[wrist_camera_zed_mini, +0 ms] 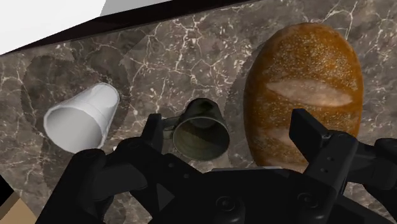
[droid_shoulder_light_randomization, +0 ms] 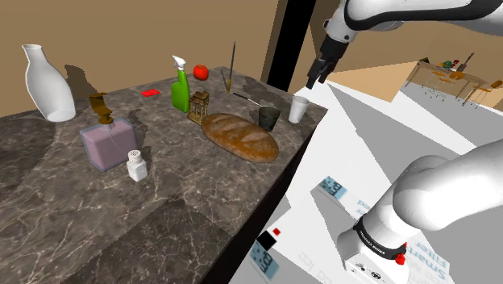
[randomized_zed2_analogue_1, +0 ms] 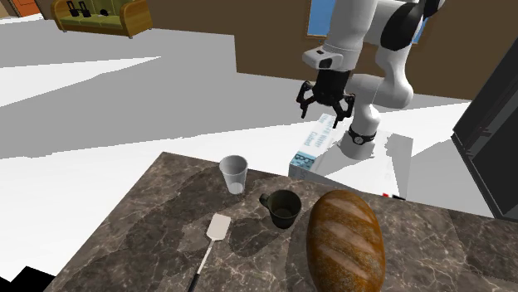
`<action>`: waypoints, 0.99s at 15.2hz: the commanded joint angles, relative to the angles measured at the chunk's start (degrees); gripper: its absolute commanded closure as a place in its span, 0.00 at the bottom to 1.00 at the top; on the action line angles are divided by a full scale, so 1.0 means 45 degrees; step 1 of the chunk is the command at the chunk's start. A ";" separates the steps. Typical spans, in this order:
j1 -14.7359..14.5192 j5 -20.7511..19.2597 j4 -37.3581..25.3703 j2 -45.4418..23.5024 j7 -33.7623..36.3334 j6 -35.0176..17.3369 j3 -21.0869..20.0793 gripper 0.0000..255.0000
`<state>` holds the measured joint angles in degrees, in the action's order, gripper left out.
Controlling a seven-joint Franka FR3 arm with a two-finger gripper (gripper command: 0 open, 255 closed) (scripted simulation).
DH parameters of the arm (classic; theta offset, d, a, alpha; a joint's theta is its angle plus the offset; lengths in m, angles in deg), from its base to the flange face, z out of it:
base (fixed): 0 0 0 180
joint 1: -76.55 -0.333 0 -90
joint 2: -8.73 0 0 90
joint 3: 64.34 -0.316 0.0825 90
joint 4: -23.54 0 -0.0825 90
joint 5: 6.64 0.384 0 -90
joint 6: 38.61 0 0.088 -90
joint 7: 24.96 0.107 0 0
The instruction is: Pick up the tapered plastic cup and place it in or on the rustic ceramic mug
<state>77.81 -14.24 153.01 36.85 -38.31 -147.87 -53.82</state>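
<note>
A white tapered cup (droid_shoulder_light_randomization: 298, 108) stands upright near the corner of the dark marble table (droid_shoulder_light_randomization: 72, 202). Close beside it stands a dark greenish mug (droid_shoulder_light_randomization: 269, 119) with a handle. Both also appear in the second exterior view: the cup (randomized_zed2_analogue_1: 235, 174) and the mug (randomized_zed2_analogue_1: 283, 208). My black gripper (droid_shoulder_light_randomization: 317, 73) hangs in the air above the table's edge, well above the cup and touching nothing. Its fingers (randomized_zed2_analogue_1: 305, 101) stand apart, open and empty. In the wrist view the cup (wrist_camera_zed_mini: 83, 118) and mug (wrist_camera_zed_mini: 202, 132) lie beyond the gripper (wrist_camera_zed_mini: 230, 137).
A large brown bread loaf (droid_shoulder_light_randomization: 239, 135) lies right by the mug. A white spatula (randomized_zed2_analogue_1: 207, 249) lies near the cup. Farther along the table are a green spray bottle (droid_shoulder_light_randomization: 180, 85), a tomato (droid_shoulder_light_randomization: 201, 72), a white vase (droid_shoulder_light_randomization: 47, 83), a salt shaker (droid_shoulder_light_randomization: 137, 165) and a purple box (droid_shoulder_light_randomization: 107, 141).
</note>
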 commanded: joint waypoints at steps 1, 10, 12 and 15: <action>0.0069 -0.0077 -0.0259 -0.0876 -0.0261 -0.0501 0.0287 0.00; 0.0401 0.0138 -0.2202 -0.4986 -0.1502 -0.2110 0.1379 0.00; 0.0516 0.0305 -0.2791 -0.5951 -0.1806 -0.2351 0.1562 0.00; 0.0744 0.0613 -0.3787 -0.7423 -0.2267 -0.2620 0.1772 0.00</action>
<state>80.82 -11.95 137.56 5.71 -47.82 -159.30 -46.16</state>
